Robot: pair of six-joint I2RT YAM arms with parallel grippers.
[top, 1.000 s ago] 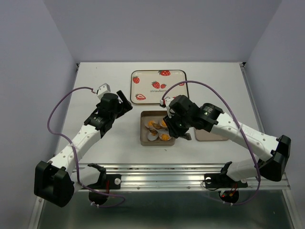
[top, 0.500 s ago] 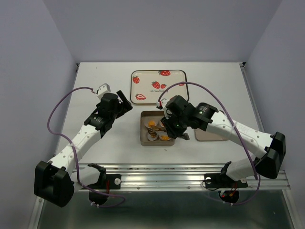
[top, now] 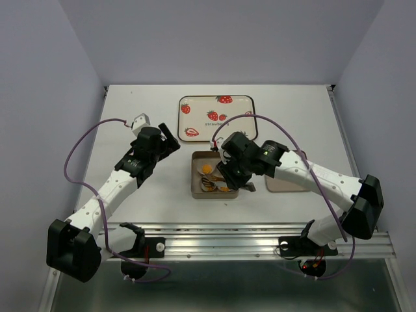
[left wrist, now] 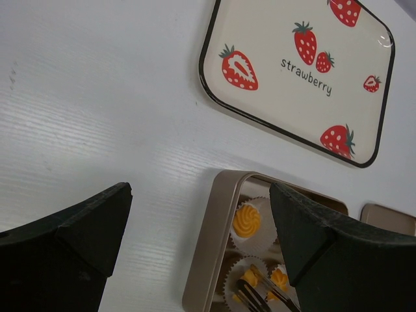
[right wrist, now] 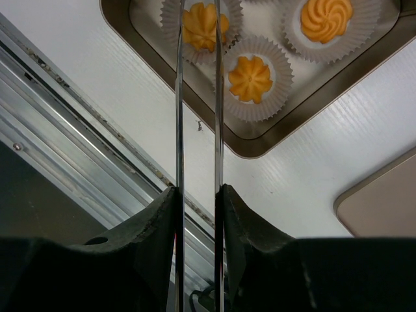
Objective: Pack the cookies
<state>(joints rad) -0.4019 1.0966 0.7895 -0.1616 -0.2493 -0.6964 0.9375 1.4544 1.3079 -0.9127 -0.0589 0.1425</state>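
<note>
A square gold metal tin (top: 197, 188) holds small orange-yellow cookies in white paper cups. Three cookies show in the right wrist view (right wrist: 250, 78), (right wrist: 326, 18), (right wrist: 201, 26). My right gripper (top: 235, 170) (right wrist: 198, 192) is shut on thin metal tongs (right wrist: 180, 117). The tong blades reach into the tin and stand on either side of the left cookie. My left gripper (top: 168, 138) (left wrist: 198, 195) is open and empty, above the table just left of the tin (left wrist: 211, 260). Cookies and the tong tips (left wrist: 257, 296) show in the left wrist view.
A cream strawberry-print tray (top: 216, 118) (left wrist: 305, 71) lies behind the tin. A flat tan lid (top: 286, 184) (right wrist: 383, 201) lies right of the tin. The aluminium rail (top: 247, 234) runs along the table's near edge.
My right arm has barely moved over the tin and keeps the tongs among the cookies. The left arm has not moved.
</note>
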